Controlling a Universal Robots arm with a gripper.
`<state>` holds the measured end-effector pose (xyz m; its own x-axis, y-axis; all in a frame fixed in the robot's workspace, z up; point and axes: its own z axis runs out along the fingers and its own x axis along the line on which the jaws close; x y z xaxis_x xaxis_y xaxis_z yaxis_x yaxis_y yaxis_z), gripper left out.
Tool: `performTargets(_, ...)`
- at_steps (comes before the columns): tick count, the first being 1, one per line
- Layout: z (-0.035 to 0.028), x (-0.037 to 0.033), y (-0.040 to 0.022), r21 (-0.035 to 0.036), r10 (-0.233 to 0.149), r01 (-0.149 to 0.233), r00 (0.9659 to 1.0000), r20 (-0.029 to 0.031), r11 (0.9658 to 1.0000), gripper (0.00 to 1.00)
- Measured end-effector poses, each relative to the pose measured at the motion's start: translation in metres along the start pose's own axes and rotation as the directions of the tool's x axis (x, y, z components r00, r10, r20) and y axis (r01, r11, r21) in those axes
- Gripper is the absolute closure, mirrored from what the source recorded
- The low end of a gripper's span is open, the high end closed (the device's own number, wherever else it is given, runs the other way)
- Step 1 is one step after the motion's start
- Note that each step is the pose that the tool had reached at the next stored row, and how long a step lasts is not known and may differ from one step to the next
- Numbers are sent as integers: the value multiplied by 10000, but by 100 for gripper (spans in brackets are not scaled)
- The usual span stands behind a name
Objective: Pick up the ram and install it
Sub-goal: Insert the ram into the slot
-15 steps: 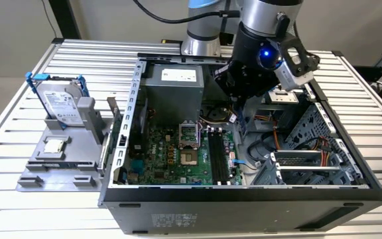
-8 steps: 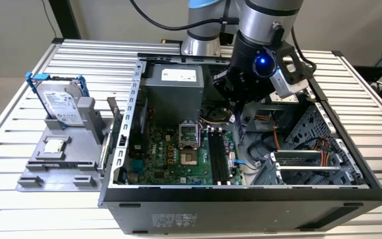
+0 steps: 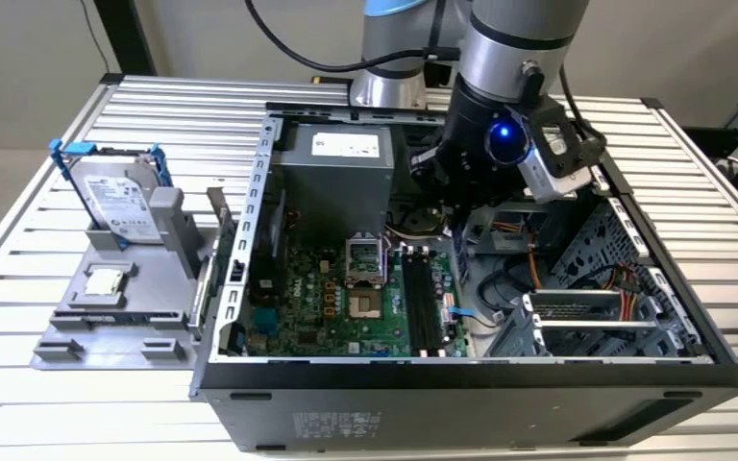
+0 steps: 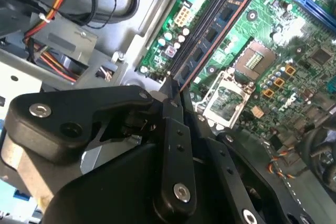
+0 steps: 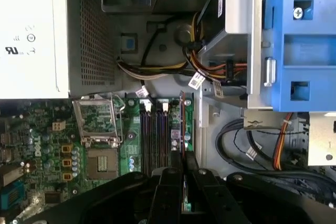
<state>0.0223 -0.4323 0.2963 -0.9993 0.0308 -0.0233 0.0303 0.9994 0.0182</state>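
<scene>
Ram [image 5: 182, 124] stands edge-on, pinched between the nearly closed fingers of the tool [image 5: 182, 163], over the memory slots [image 5: 157, 140]; it should stay parallel and be pressed evenly.

The arm [image 3: 510, 58] is reaching steeply downward, its gripper [image 5: 184, 174] pointing down with fingers [image 4: 172, 103] pinching close together.

Little print can be read — most labels too blurred.

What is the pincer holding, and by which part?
The pincer grips the ram by the middle of its long edge, edge-on above the memory slots.
</scene>
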Motion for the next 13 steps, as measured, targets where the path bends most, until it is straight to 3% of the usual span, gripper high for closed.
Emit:
performTargets(2,16,-1,-8,1,-1,1,10000,-6,10000,100)
performTargets(5,47,-2,-114,2,-1,1,10000,-7,10000,100)
performTargets(7,81,0,-153,2,-2,2,10000,-7,10000,100)
performTargets(13,190,3,-184,0,-3,3,10000,-7,10000,100)
